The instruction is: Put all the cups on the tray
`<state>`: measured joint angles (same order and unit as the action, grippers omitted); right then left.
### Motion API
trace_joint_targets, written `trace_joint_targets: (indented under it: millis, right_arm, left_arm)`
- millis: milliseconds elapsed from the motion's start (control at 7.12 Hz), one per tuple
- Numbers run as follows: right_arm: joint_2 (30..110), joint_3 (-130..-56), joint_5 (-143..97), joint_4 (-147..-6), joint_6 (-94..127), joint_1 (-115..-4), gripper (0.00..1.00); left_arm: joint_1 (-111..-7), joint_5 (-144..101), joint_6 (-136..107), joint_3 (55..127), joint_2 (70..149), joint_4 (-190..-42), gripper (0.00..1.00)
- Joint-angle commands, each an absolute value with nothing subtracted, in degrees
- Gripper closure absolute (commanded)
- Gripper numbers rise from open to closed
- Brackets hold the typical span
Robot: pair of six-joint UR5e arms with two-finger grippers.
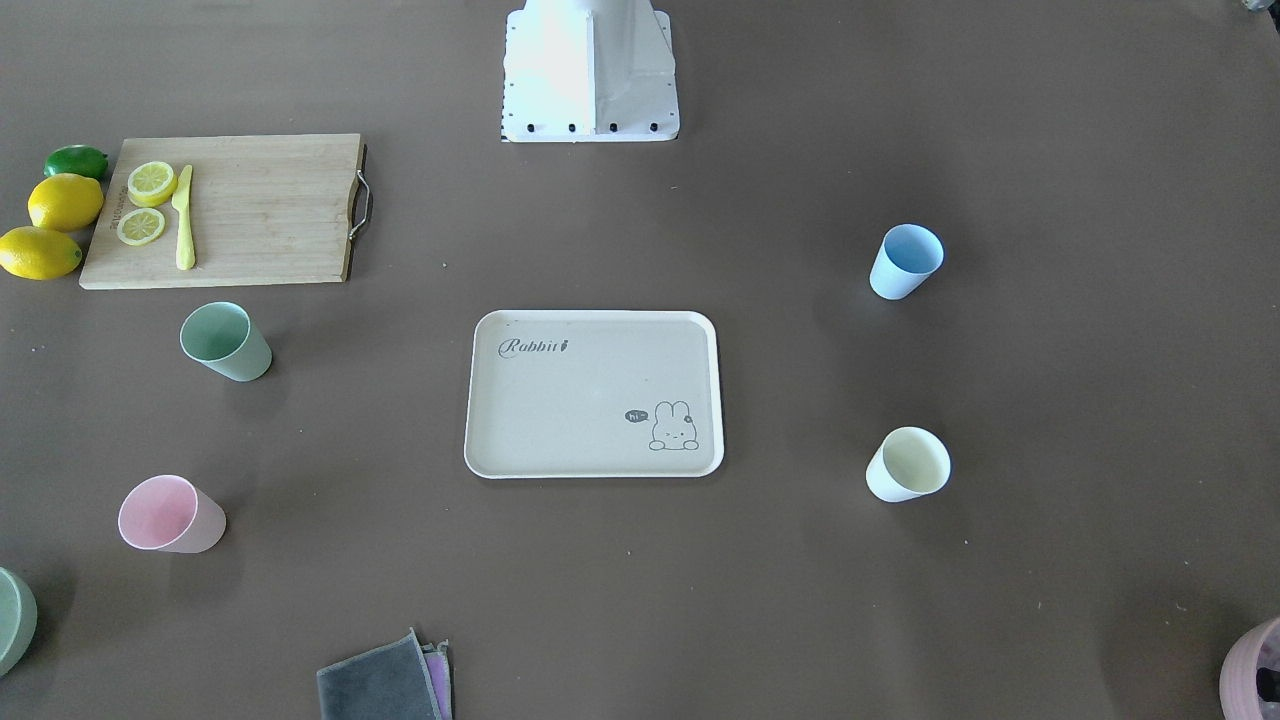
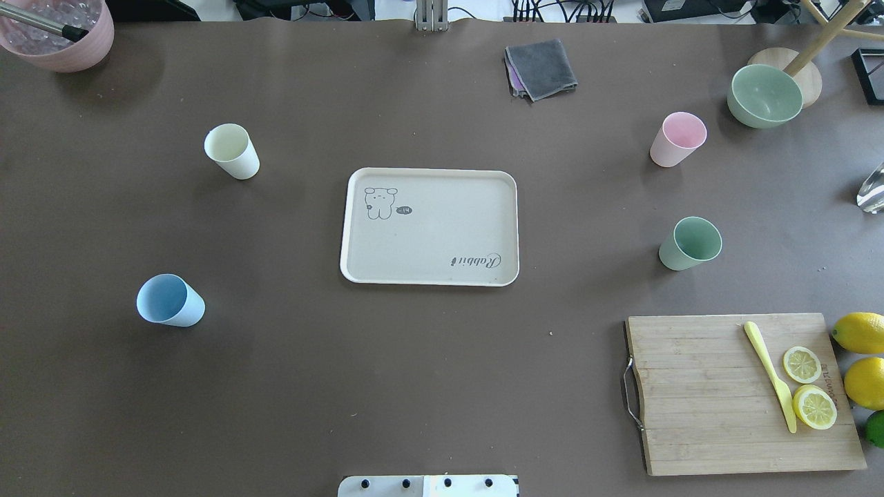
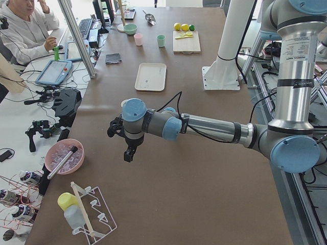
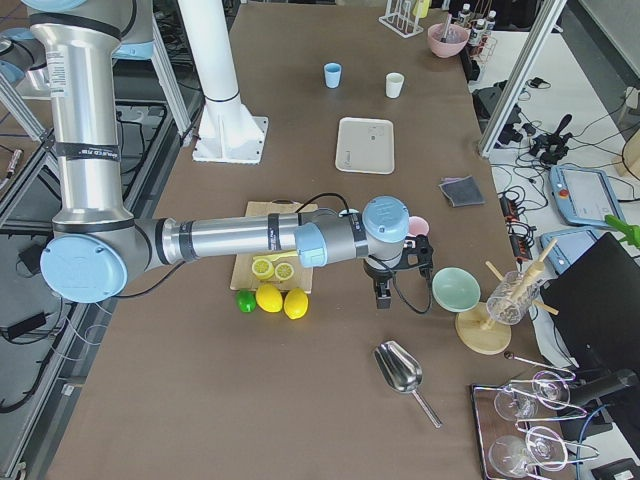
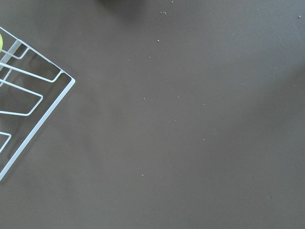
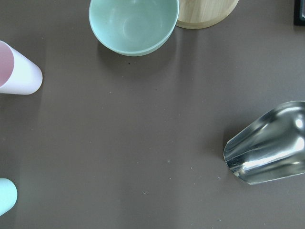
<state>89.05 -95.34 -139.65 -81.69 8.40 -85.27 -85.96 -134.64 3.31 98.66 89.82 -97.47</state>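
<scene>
We're probably going for the pink cup [image 2: 677, 138] first: it's standing upright off the tray [image 2: 428, 235], on the tray side of our right gripper [image 4: 385, 293]. That gripper's open.

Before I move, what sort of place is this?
Probably a robotics lab staged as a kitchen: an operator sits by a tablet beside the table, where a tray and a cutting board with lemon slices are laid out.

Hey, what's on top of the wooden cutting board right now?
Two lemon slices and a yellow knife lie on the cutting board, at its end nearest the whole lemons. Nothing else is on it; only the wood directly beneath them is hidden.
</scene>
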Motion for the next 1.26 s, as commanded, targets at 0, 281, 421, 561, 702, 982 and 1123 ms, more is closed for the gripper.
trace_joint_targets:
  millis: [0, 281, 421, 561, 702, 982, 1123]
  right_arm:
    - [90.9, -94.5, -139.8, -77.0, 7.9, -84.1, 0.00]
    - [93.9, -92.6, -140.4, -67.6, 7.3, -84.0, 0.00]
    - [95.3, -92.5, -142.5, -62.8, 6.9, -83.2, 0.00]
    - [94.8, -92.8, -142.7, -57.0, 8.1, -79.6, 0.00]
    - [94.7, -94.9, -142.6, -55.8, 12.3, -75.7, 0.00]
    - [94.7, -100.9, -142.4, -55.5, 20.4, -67.6, 0.00]
    - [93.0, -101.5, -141.8, -55.5, 23.9, -64.4, 0.00]
  left_arm:
    - [-86.0, -134.7, 3.3, 98.5, 89.8, -97.4, 0.02]
    - [-85.8, -134.5, 3.3, 98.4, 89.8, -97.4, 0.02]
    - [-85.5, -134.4, 3.2, 98.4, 89.8, -97.4, 0.02]
    - [-85.4, -134.4, 3.2, 98.3, 89.8, -97.4, 0.02]
    - [-85.3, -134.4, 3.2, 98.3, 89.8, -97.4, 0.02]
    - [-84.7, -134.4, 2.0, 98.4, 89.9, -97.5, 0.02]
    - [-83.6, -134.3, -0.8, 98.7, 89.9, -98.4, 0.02]
